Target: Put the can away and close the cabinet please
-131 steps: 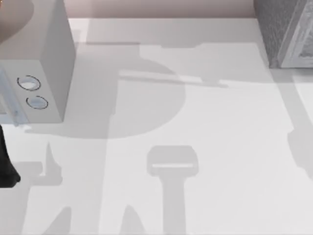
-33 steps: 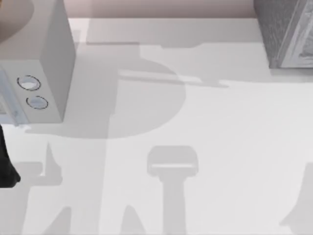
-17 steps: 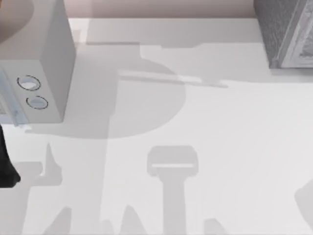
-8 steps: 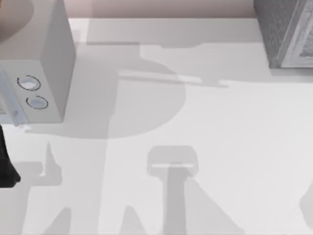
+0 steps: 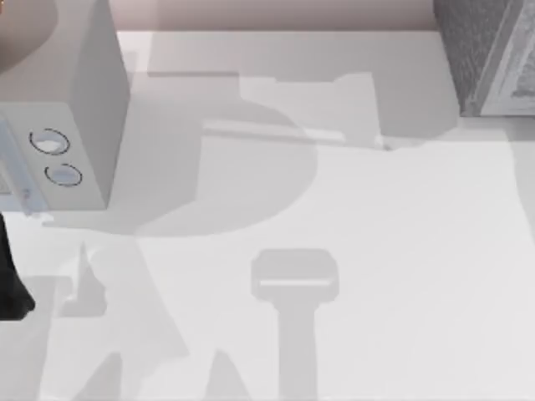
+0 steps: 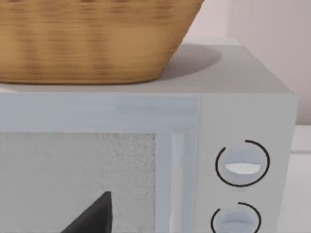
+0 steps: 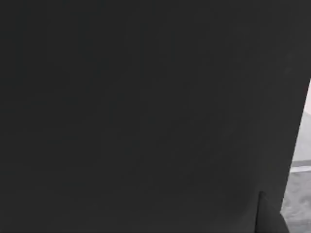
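Note:
The cabinet (image 5: 485, 50), a dark grey speckled box with a lighter patterned front panel (image 5: 520, 79), stands at the table's far right corner and is cut off by the picture's edge. The can is out of view. A dark part of my left arm (image 5: 10, 288) sits at the table's left edge, in front of the pale grey box. In the left wrist view one dark fingertip (image 6: 92, 218) of the left gripper points at that box's front, close to it. The right wrist view is dark.
The pale grey box with two round dials (image 5: 63, 125) stands at the far left and carries a woven basket (image 6: 92, 39) on its top. Arm shadows lie across the white table (image 5: 334, 209).
The left arm has not moved. Shadows on the table shifted: the one at the lower right edge is gone, and a darker one now lies beside the cabinet.

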You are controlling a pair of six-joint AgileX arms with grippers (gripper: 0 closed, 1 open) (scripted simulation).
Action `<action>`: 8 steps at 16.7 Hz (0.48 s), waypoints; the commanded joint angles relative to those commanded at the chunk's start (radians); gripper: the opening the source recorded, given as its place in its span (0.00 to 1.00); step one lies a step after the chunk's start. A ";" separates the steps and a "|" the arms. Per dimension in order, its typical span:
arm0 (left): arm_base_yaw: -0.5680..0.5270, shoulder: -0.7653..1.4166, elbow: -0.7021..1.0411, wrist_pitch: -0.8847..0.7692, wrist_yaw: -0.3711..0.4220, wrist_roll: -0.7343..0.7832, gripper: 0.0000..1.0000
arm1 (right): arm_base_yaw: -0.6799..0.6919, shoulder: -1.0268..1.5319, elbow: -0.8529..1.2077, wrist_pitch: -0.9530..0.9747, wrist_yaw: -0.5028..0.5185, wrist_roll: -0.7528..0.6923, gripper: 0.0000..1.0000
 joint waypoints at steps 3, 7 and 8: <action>0.000 0.000 0.000 0.000 0.000 0.000 1.00 | 0.241 -0.025 -0.014 0.000 0.240 -0.003 1.00; 0.000 0.000 0.000 0.000 0.000 0.000 1.00 | 0.419 -0.054 -0.031 0.005 0.416 -0.007 1.00; 0.000 0.000 0.000 0.000 0.000 0.000 1.00 | 0.436 -0.058 -0.033 0.006 0.433 -0.007 1.00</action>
